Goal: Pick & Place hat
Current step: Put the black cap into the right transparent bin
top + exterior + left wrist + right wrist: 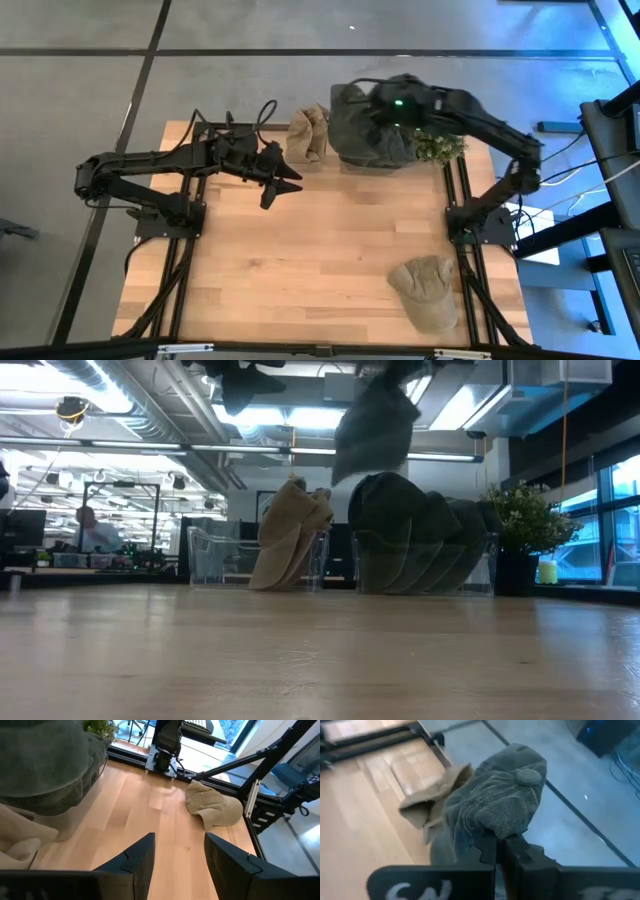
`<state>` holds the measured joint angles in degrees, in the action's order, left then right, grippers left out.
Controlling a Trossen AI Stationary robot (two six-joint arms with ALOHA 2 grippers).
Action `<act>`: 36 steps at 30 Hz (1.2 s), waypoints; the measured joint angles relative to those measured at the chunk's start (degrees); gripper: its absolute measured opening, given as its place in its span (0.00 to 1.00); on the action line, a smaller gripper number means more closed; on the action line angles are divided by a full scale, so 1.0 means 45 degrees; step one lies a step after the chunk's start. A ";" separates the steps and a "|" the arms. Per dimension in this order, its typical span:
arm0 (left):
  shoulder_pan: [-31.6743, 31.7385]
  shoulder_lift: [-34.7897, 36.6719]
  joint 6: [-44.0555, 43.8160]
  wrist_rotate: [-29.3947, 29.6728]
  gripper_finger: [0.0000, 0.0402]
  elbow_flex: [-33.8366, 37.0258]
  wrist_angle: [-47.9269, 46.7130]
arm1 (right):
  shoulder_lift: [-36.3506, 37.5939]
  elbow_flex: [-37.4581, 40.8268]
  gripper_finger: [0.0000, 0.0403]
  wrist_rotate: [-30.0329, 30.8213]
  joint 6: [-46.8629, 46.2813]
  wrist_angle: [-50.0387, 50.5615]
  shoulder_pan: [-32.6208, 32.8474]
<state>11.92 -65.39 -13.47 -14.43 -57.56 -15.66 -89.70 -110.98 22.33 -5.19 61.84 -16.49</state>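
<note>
Right gripper (500, 851) pinched tight on a dark green cap (495, 805), high over the clear bin (425, 565) of green caps at the table's far edge. Cap hanging down long-ways, button end pointing away from the fingers. Tan caps (308, 132) stacked just beside that bin. Left gripper (285, 182) spread apart, holding nothing, over bare wood (300, 250). One tan cap (425, 290) lying flat near the near right corner. Lots of open table in the middle.
</note>
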 joint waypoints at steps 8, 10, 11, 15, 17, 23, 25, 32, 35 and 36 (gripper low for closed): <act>0.0000 0.0000 -0.0079 0.0004 0.41 0.0000 -0.0325 | -0.1630 0.0000 0.02 0.0089 -0.0383 0.0824 -0.0605; 0.0000 0.0000 -0.0079 0.0004 0.41 0.0000 -0.0325 | -0.1847 0.0000 0.02 0.0642 -0.0776 0.1894 -0.0807; 0.0000 0.0000 -0.0079 0.0004 0.41 0.0000 -0.0325 | -0.1904 0.0005 0.03 0.1136 -0.0997 0.2563 -0.0887; 0.0000 0.0000 -0.0079 0.0004 0.41 0.0000 -0.0319 | -0.1850 0.0005 0.02 0.2667 -0.2079 0.4197 -0.1073; 0.0000 0.0000 -0.0079 0.0004 0.41 0.0000 -0.0315 | -0.1700 0.0005 0.02 0.2672 -0.2120 0.3951 -0.1150; 0.0000 0.0000 0.0115 0.0009 0.41 0.0000 -0.0300 | -0.1393 0.0005 0.02 0.2056 -0.2379 0.1992 -0.1152; 0.0000 0.0000 0.0125 0.0009 0.41 0.0000 -0.0300 | -0.1495 0.0000 0.02 0.1599 -0.2526 0.1478 -0.1148; -0.0191 0.0000 0.0142 0.0018 0.41 0.0000 -0.0307 | -0.2456 0.0004 0.02 0.1586 -0.2746 0.1529 -0.1148; -0.0381 0.0000 0.0160 0.0009 0.41 0.0000 -0.0320 | -0.2905 0.0005 0.02 0.1632 -0.2743 0.1462 -0.1148; -0.0426 0.0000 0.0166 0.0009 0.41 0.0000 -0.0320 | -0.3031 0.0005 0.02 0.1665 -0.2703 0.1263 -0.1171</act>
<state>10.01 -65.39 -12.72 -14.39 -57.56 -17.10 -103.34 -110.96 29.82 -17.35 67.53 -21.75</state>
